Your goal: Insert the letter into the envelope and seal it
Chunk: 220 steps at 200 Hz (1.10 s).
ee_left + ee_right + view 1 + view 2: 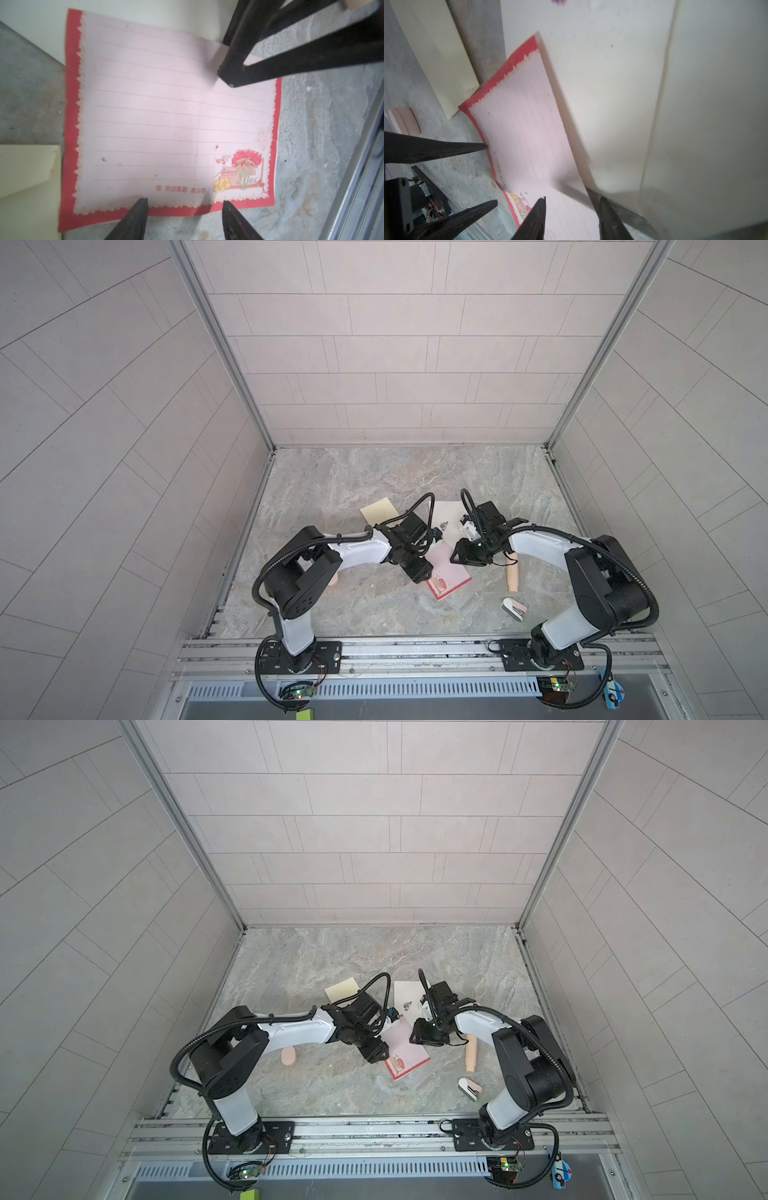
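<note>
Evidently light and floppy, the red-bordered pink lined paper letter (449, 572) lies mid-frame on the marbled counter (374, 481), far edge over the cream paper envelope (446, 510), best pinched at its free near edge; left gripper (185, 207) and right gripper (571, 205) hover over it, jaws apart.

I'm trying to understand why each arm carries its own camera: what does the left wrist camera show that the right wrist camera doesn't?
Only the left wrist view: the letter whole, edge to edge, with all of its flower picture.
Only the right wrist view: the dark mark on the envelope, and a small pink block.
Both: the letter, the envelope, the pale yellow paper, the marbled table, the left gripper and the right gripper.
</note>
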Motion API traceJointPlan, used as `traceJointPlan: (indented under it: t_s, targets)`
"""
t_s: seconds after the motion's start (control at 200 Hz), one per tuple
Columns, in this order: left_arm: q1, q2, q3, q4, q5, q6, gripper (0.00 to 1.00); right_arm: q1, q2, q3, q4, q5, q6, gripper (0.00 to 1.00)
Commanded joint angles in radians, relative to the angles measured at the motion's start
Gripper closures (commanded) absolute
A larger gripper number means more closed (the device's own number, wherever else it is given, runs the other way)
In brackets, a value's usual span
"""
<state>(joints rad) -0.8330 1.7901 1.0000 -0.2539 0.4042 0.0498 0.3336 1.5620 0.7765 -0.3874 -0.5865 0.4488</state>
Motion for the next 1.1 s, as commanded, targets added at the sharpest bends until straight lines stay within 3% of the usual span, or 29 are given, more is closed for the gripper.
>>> traceJointPlan:
  t_s: [0.0,0.25,0.52,0.686,0.766,1.096]
  targets:
    - [-0.005,0.022,-0.025,0.011,0.01,0.057,0.39,-0.004,0.01,-0.008,0.045,-0.073,-0.006,0.58]
    - [-0.005,0.049,-0.045,0.016,0.027,0.053,0.43,-0.004,0.011,-0.021,0.12,-0.217,0.006,0.61]
    - [-0.005,0.04,-0.033,-0.001,0.034,0.045,0.59,-0.004,-0.034,-0.005,0.082,-0.202,-0.01,0.61]
    - [-0.004,0.039,-0.014,-0.027,0.045,0.052,0.59,-0.003,-0.047,0.0,0.064,-0.213,-0.021,0.61]
    - [-0.003,0.035,-0.009,-0.032,0.05,0.051,0.66,-0.003,-0.057,0.001,0.07,-0.231,-0.021,0.61]
    - [0.024,0.005,0.006,-0.032,0.159,0.03,0.66,0.026,-0.065,0.0,0.117,-0.335,-0.022,0.63]
